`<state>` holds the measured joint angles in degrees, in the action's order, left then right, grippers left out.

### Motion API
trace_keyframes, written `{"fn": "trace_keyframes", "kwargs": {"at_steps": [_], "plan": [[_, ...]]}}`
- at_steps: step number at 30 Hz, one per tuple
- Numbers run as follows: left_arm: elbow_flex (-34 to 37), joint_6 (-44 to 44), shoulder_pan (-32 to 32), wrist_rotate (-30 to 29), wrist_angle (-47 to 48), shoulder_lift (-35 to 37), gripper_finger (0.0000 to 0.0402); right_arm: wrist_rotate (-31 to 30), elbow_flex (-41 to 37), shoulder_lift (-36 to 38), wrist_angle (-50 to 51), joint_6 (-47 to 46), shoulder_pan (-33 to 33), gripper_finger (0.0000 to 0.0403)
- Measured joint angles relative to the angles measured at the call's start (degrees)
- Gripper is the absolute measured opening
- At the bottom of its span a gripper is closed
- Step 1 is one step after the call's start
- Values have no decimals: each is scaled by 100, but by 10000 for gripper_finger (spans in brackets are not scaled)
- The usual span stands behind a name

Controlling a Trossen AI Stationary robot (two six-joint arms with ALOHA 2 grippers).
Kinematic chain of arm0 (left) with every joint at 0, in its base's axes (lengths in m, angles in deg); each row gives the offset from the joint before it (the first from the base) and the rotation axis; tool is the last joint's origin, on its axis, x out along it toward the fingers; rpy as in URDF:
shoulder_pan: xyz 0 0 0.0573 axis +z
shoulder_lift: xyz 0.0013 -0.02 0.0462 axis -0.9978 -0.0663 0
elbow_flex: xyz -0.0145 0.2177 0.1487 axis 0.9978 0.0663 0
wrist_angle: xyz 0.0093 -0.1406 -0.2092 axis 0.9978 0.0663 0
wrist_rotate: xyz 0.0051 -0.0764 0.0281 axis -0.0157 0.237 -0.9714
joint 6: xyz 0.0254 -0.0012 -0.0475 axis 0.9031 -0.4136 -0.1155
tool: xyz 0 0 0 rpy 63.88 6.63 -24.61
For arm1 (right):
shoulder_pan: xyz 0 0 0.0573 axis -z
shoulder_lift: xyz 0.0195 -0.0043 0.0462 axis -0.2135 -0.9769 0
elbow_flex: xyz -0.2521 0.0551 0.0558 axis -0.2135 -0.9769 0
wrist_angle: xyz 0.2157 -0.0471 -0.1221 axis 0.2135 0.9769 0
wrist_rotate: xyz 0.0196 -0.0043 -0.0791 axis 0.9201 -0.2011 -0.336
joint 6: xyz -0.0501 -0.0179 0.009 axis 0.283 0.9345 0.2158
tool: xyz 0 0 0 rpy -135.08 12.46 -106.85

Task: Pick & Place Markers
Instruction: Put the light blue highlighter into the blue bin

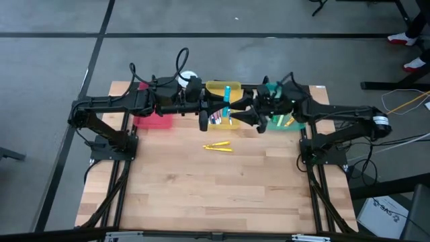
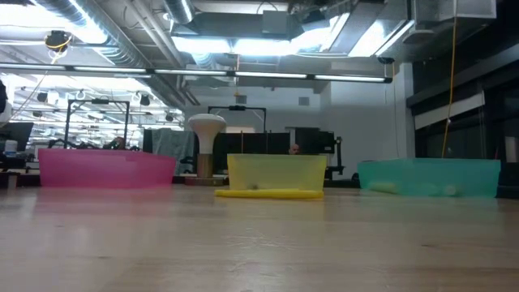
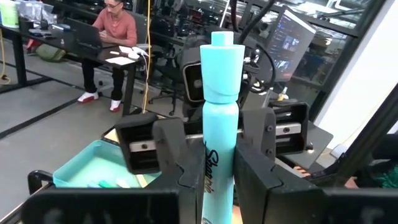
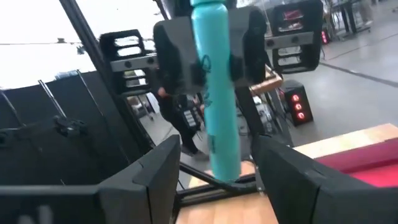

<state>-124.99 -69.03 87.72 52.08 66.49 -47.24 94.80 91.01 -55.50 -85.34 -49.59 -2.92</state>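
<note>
Above the yellow tray (image 1: 216, 88), mid-air, a handover: the left gripper (image 3: 208, 177) has its jaws clamped on the teal marker (image 3: 219, 118), while the right gripper (image 4: 214, 165) waits with jaws apart around its lower end. Next, I'd judge, right must close before left lets go.

Two hands (image 1: 228, 111) over yellow tray (image 1: 216, 88)

"Sharpie" — black script down the barrel of the teal marker (image 3: 219, 118) — no other legible text
</note>
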Motion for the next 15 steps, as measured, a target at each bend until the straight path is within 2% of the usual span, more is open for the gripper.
{"fn": "trace_keyframes", "kwargs": {"at_steps": [8, 15], "plan": [[0, 0, 0, 106, 2, 0, 53, 220, 629, -433, 324, 261, -10, 205], [0, 0, 0, 104, 2, 0, 54, 258, 773, -646, 325, 252, -48, 205]]}}
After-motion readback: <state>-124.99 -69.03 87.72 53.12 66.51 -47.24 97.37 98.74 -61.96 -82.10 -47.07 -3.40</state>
